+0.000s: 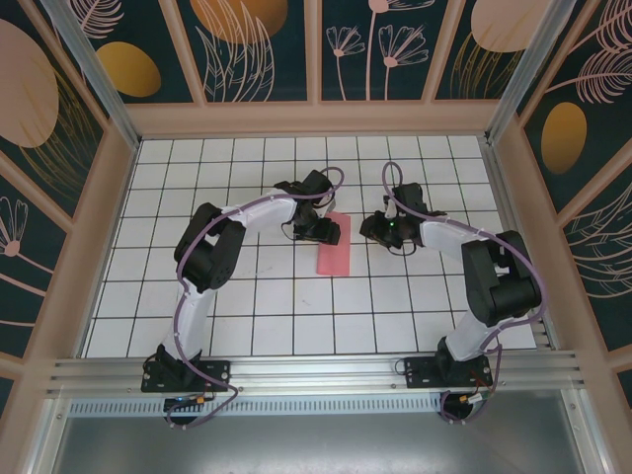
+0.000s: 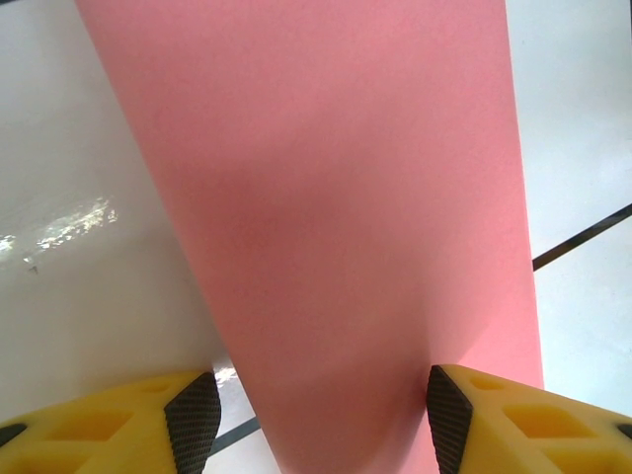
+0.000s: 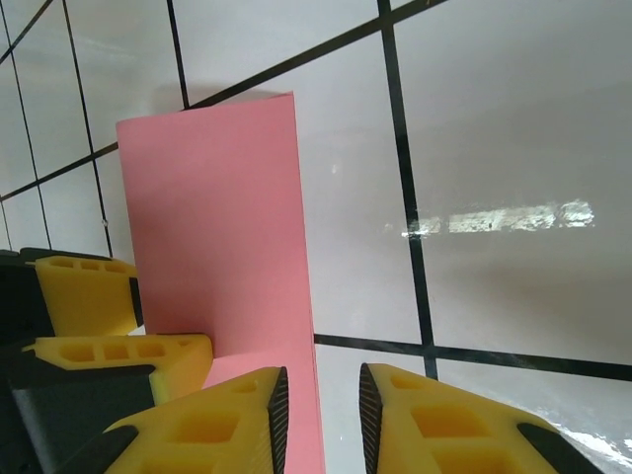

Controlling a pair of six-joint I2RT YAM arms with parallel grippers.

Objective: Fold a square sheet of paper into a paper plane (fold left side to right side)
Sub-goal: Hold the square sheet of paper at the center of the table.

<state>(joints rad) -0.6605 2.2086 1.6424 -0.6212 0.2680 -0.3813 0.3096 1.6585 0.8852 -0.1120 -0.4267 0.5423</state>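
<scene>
The square sheet of paper [image 1: 334, 259] lies on the white grid table as a long, narrow salmon-pink strip, folded double. My left gripper [image 1: 321, 229] stands over its far end. In the left wrist view the pink paper [image 2: 326, 197] bulges up between the wide-apart pads, and that left gripper [image 2: 321, 415] is open astride its left edge. My right gripper [image 1: 380, 229] is just right of the strip. Its jaws [image 3: 323, 395] stand a narrow gap apart over the tiles by the right edge of the paper [image 3: 217, 227]. The left gripper's yellow fingers [image 3: 84, 296] straddle the strip's left edge beside it.
White tiles with black grid lines [image 1: 296, 316] spread around the paper. Wooden walls [image 1: 316, 118] fence the table at the back and both sides. Both arms' elbows [image 1: 202, 252] [image 1: 499, 281] hang over the tiles on either side of the strip.
</scene>
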